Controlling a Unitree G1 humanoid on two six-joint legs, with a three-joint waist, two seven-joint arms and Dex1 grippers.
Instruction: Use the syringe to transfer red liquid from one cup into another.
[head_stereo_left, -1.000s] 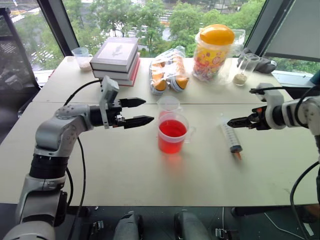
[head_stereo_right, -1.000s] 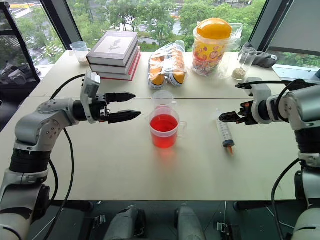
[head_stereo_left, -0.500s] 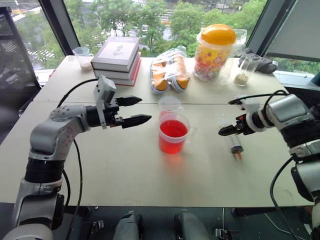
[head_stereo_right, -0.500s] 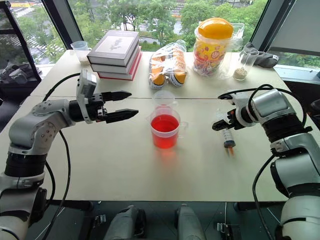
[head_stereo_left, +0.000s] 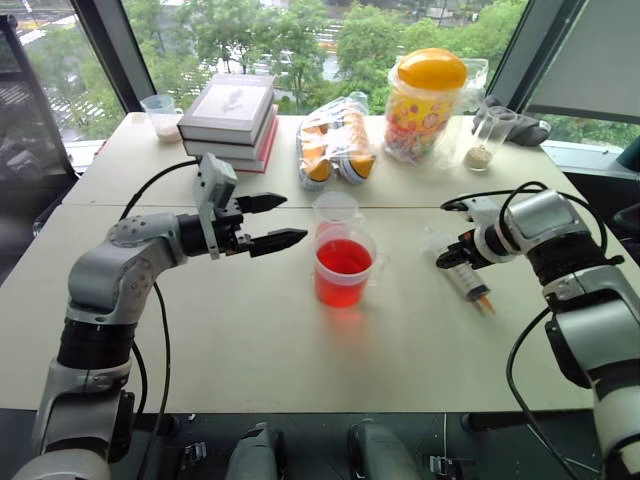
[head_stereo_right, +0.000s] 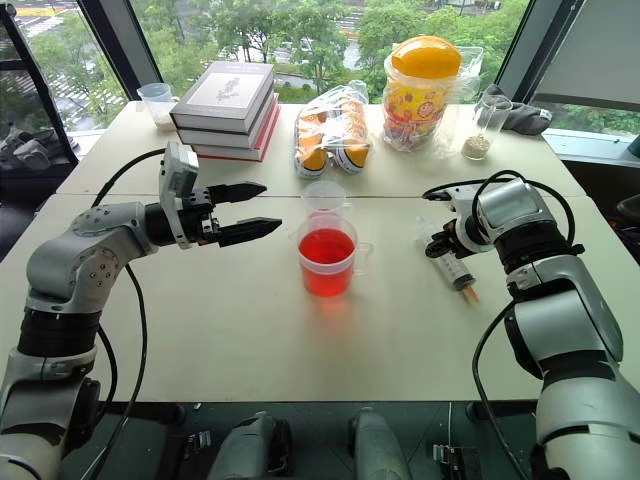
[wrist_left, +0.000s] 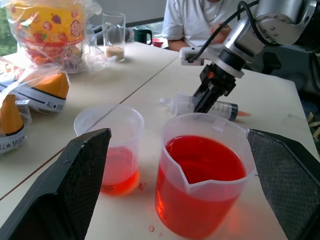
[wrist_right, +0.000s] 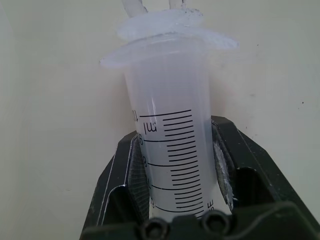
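Note:
The syringe (head_stereo_left: 466, 281) lies flat on the table, right of the cups, its orange tip toward the near edge. My right gripper (head_stereo_left: 450, 259) points down and is shut on the syringe's barrel; the right wrist view shows the scale-marked tube (wrist_right: 170, 145) clamped between the black fingers (wrist_right: 117, 175). The wide handled cup (head_stereo_left: 344, 266) holds red liquid (wrist_left: 202, 167). Just behind it stands the narrower cup (head_stereo_left: 337, 210), with a little red at the bottom (wrist_left: 117, 182). My left gripper (head_stereo_left: 295, 218) hovers open to the left of both cups, pointing at them, holding nothing.
Along the back of the table are a stack of books (head_stereo_left: 228, 110), a bag of snacks (head_stereo_left: 335, 140), a candy jar with an orange lid (head_stereo_left: 428, 95), a tall glass with beige grains (head_stereo_left: 483, 140) and a small cup (head_stereo_left: 162, 115). A seated person (wrist_left: 200, 20) is beyond the table.
My right gripper has come down and leftward onto the syringe and shut on its barrel. The left gripper has kept still and open.

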